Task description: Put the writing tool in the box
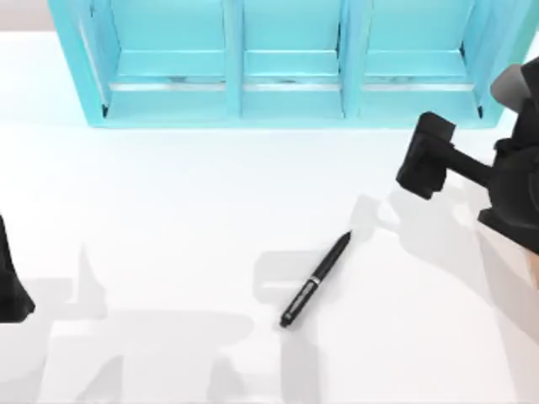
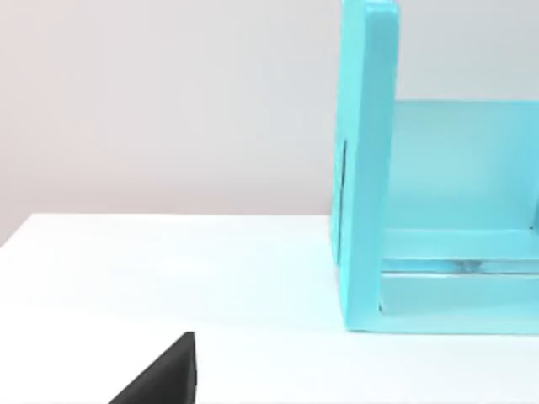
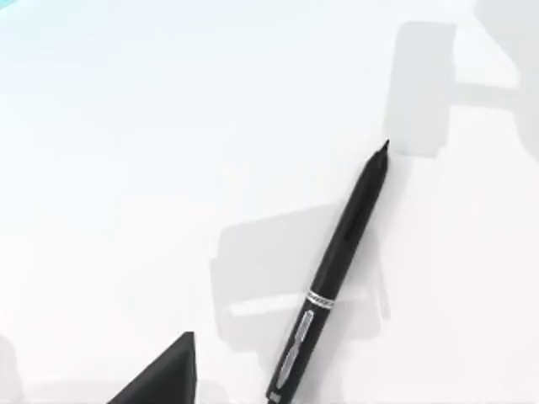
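Pen: the slim black pen with a thin silver ring at mid-length (image 1: pixel 315 281) lies flat on the white desk (image 1: pixel 168 210), right of centre and slanted, its tapered tip toward the far right and its clip end toward the near side. Nothing touches it. Lying in the open like this, it leaves room on both sides of the barrel for fingers to come down.

Pen, close up: in the right wrist view the same pen (image 3: pixel 337 278) runs along the desk below the camera, ring and clip plain to see. I judge the wrist is aimed at it to line up a grasp.

Right arm: the right pincer (image 1: pixel 425 156) hangs above the desk near the right edge, beyond the pen's tip and apart from it, holding nothing. I cannot tell whether its fingers are spread or together. A dark finger wedge (image 3: pixel 164 374) shows in its own wrist view.

Left arm: it sits parked at the left edge (image 1: pixel 13 282), well apart from the pen; its finger spread I cannot tell.

Shelf: the large turquoise shelf unit with compartments (image 1: pixel 286 59) stands along the far side of the desk, out of the way of the pen; the left wrist view faces one of its end walls (image 2: pixel 366 168).

Stage: by my judgement the pick-up has not yet begun; the pen must be gripped first, likely across the barrel.
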Controlling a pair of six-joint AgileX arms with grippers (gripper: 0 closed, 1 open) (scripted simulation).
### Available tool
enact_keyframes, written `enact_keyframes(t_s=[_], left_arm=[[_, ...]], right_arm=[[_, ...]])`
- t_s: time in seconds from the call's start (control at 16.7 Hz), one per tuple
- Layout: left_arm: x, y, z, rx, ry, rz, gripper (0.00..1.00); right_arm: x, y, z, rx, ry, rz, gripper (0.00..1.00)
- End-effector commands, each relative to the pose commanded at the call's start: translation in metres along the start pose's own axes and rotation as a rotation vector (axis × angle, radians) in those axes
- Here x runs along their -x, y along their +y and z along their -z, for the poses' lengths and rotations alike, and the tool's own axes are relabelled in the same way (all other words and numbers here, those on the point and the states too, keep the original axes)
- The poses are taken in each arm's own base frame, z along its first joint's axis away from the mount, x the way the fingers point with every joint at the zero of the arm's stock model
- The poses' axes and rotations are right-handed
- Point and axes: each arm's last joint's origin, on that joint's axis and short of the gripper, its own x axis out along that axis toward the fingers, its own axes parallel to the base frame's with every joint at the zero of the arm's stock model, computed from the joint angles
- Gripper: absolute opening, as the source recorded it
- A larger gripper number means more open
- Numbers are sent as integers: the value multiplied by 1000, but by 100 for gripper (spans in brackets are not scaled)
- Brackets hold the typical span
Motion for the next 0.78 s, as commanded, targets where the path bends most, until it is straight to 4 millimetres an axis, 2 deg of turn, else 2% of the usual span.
enact_keyframes(t_s=[0.18,0.36,0.54,0.78], left_arm=[[0,0,0,0,0,0,100],[0,0,0,0,0,0,100],[0,0,0,0,0,0,100],[0,0,0,0,0,0,100]], right_arm=[[-43,39,-5,-104,165,151,100],[-88,66,-6,-194,268,298,100],[-128,80,-5,-265,325,415,100],[-154,86,-7,-317,351,485,100]])
